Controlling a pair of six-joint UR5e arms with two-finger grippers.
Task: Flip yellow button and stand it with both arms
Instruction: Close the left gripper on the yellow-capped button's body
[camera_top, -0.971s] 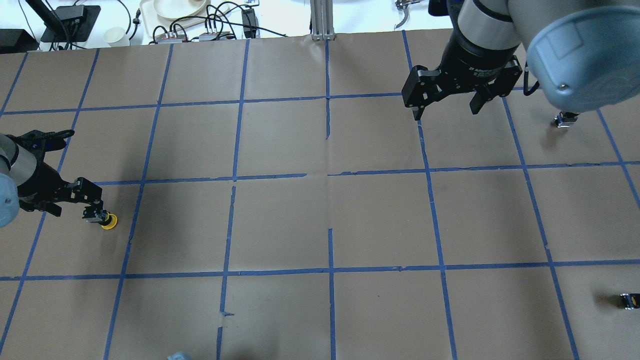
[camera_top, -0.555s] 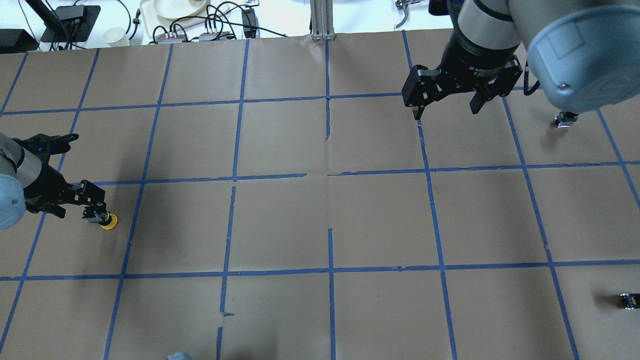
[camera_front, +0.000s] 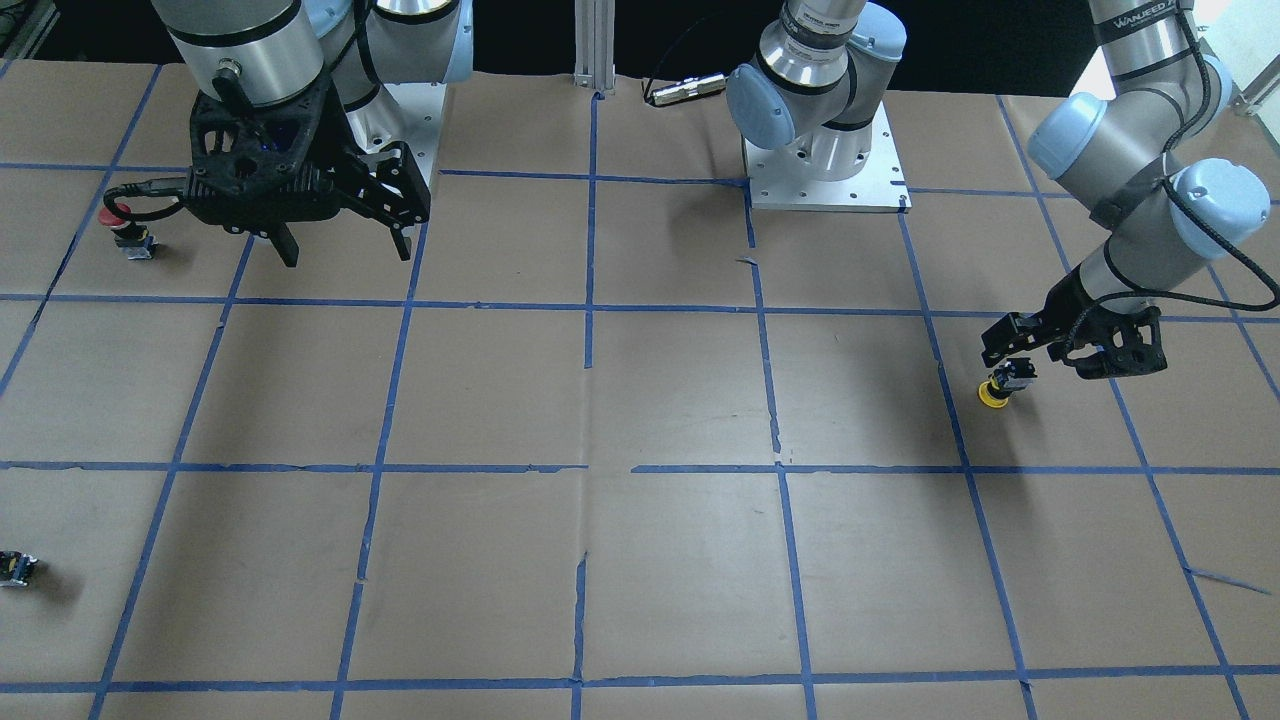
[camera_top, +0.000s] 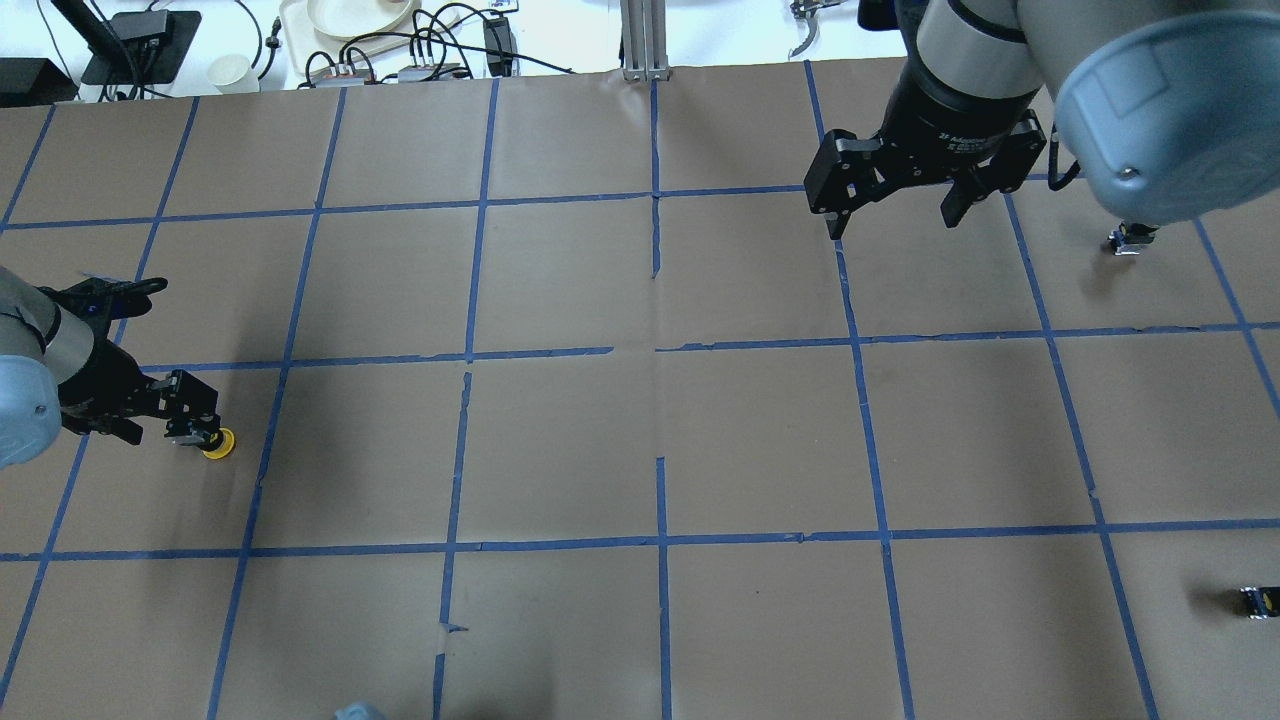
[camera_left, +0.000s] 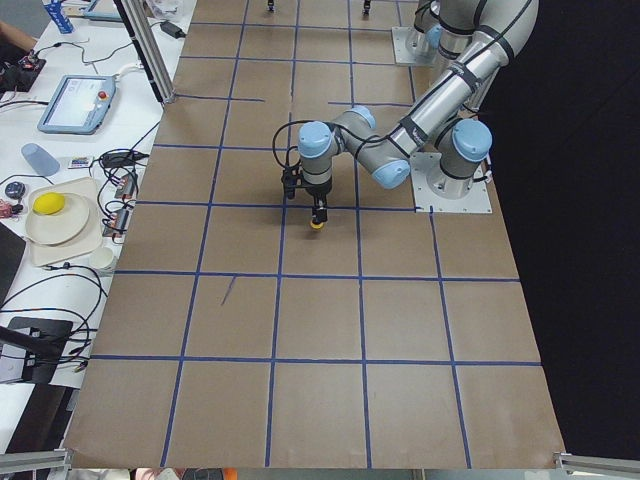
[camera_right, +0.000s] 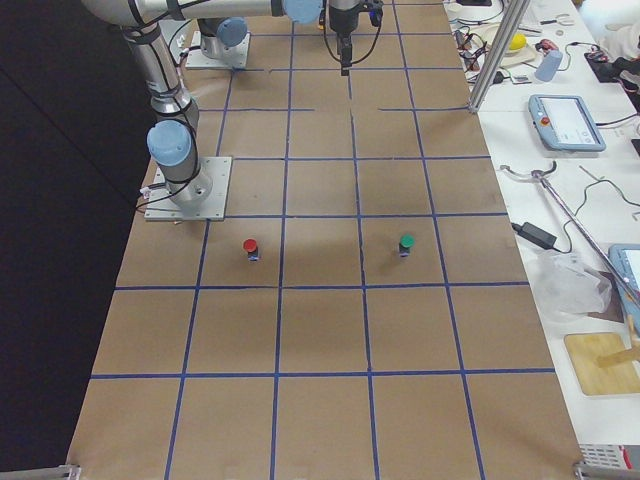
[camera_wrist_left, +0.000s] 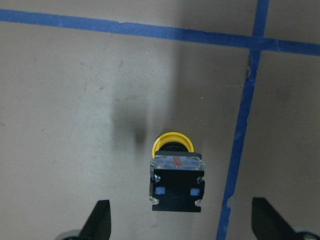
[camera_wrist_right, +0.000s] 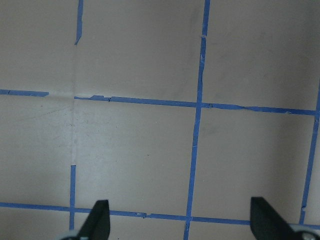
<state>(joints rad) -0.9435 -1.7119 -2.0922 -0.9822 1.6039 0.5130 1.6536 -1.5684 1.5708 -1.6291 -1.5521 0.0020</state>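
Note:
The yellow button (camera_top: 216, 443) sits on the brown paper at the table's left side, its black body (camera_wrist_left: 176, 186) toward my left gripper and its yellow cap (camera_wrist_left: 172, 142) pointing away. It also shows in the front view (camera_front: 1002, 388) and the left view (camera_left: 316, 224). My left gripper (camera_top: 165, 418) hovers just over it, open, fingers wide on either side (camera_wrist_left: 180, 220), touching nothing. My right gripper (camera_top: 893, 218) is open and empty, held above the table far to the right (camera_front: 347, 250), over bare paper (camera_wrist_right: 180, 220).
A red-capped button (camera_front: 122, 228) stands near my right gripper, half hidden under the right arm's elbow in the overhead view (camera_top: 1128, 240). A small black and grey piece (camera_top: 1258, 600) lies at the right edge. Blue tape lines grid the paper.
My left gripper has shifted slightly down and right in the overhead view, staying over the yellow button. The button and the right arm have not moved.

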